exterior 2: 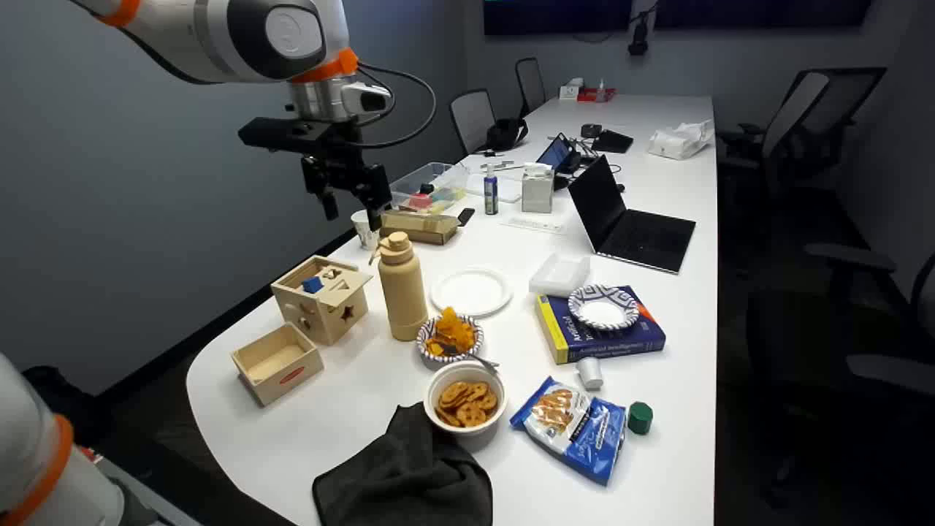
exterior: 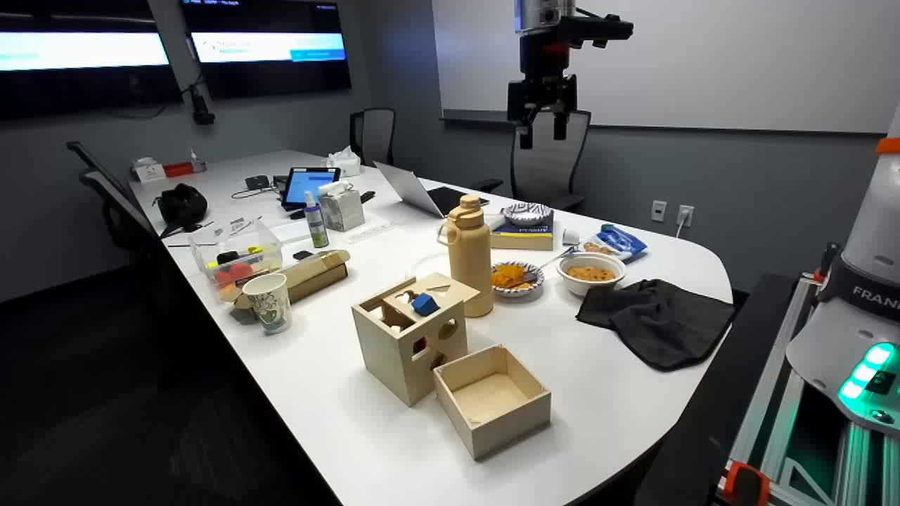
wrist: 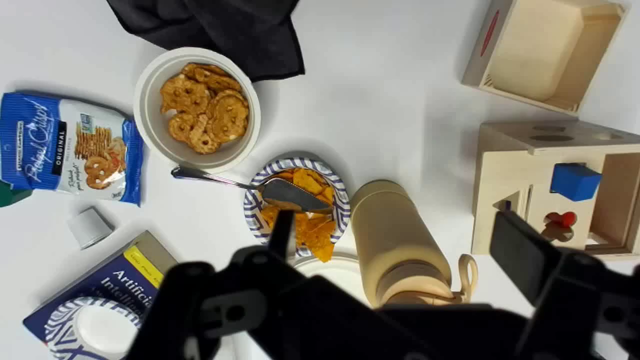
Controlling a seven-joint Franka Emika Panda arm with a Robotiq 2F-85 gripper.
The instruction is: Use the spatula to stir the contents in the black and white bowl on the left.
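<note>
The black and white bowl, a paper bowl with a dark zigzag pattern, stands on the table in both exterior views [exterior: 522, 292] [exterior 2: 478, 339] and the wrist view [wrist: 342, 204]. Its contents [wrist: 320, 235] are orange-yellow chips, also seen in both exterior views [exterior: 508, 274] [exterior 2: 454, 330]. The metal spatula [wrist: 295, 196] lies across the chips, its handle pointing toward the pretzel bowl; the handle shows in both exterior views [exterior: 559, 258] [exterior 2: 485, 363]. My gripper [exterior: 543, 135] [exterior 2: 353, 213] [wrist: 400, 235] is open and empty, high above the table, apart from the spatula.
A tall tan bottle [exterior 2: 404, 292] stands right beside the bowl. A white bowl of pretzels [exterior 2: 465, 398], a snack bag [exterior 2: 577, 427], a dark cloth [exterior 2: 409, 475], a white plate [exterior 2: 471, 291], a book with another patterned bowl [exterior 2: 603, 307], a wooden shape box [exterior 2: 325, 307] and tray [exterior 2: 277, 365] surround it.
</note>
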